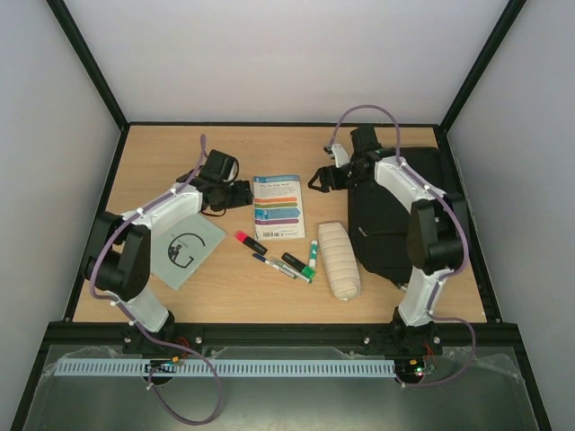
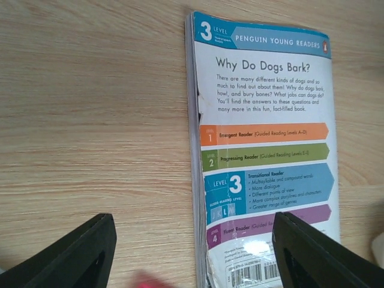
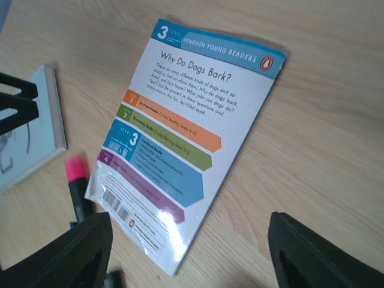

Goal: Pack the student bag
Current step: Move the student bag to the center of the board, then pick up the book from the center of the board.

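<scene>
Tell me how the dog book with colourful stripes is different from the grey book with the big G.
The white paperback reader has orange, green, blue and purple bands; the pale grey thick book shows only a dark G. The reader lies nearly straight, the book turned cornerwise. Both lie flat on the wooden table.

Large black soft student bag (image 1: 375,229) — flat on table (image 1: 225,301), rt side, long axis front-to-back

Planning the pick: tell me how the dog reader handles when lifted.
The reader looks thin and soft-covered, so it likely sags if lifted by one edge. Glare on its cover suggests a slippery surface. Flat on the table, it probably needs sliding first.
</scene>
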You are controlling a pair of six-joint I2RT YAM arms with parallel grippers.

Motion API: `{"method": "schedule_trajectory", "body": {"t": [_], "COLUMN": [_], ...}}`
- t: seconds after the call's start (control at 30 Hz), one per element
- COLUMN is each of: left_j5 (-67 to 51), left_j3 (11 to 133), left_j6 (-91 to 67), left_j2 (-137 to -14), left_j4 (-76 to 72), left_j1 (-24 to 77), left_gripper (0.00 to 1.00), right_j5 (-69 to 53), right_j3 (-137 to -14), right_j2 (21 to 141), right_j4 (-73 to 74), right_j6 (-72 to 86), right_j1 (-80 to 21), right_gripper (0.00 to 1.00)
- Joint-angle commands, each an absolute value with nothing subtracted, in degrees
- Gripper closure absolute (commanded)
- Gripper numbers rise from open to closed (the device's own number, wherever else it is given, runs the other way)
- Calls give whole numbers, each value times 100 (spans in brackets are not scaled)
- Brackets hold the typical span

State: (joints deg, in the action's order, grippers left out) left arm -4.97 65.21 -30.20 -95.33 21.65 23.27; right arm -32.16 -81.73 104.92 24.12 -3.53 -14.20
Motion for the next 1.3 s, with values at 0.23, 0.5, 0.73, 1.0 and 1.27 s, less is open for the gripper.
{"method": "schedule_trajectory", "body": {"t": [0.23,0.5,0.73,1.0,1.27], "left_j5": [-1676,-1430,-1081,-1094,-1125], "left_j3": [6372,6950,7435,7462,7418], "left_j6": [-3234,-3295,-3330,-3316,-3270], "left_j2": [-10016,-10622,-11274,-11582,-11692], "left_j4": [1419,1564,1885,2077,2191], "left_j1": [1803,1925,2108,2215,2310], "left_gripper": [30,33,45,63,77], "right_j5": [-3473,-3225,-3224,-3295,-3383], "right_j3": [-8262,-8187,-8217,-8245,-8283], "right_j2": [11612,11861,12038,12169,12280], "right_j4": [2352,2361,2417,2469,2518], "right_j6": [330,342,337,367,358], "right_j1": [-1689,-1699,-1696,-1711,-1749], "right_gripper": [36,36,36,36,36]}}
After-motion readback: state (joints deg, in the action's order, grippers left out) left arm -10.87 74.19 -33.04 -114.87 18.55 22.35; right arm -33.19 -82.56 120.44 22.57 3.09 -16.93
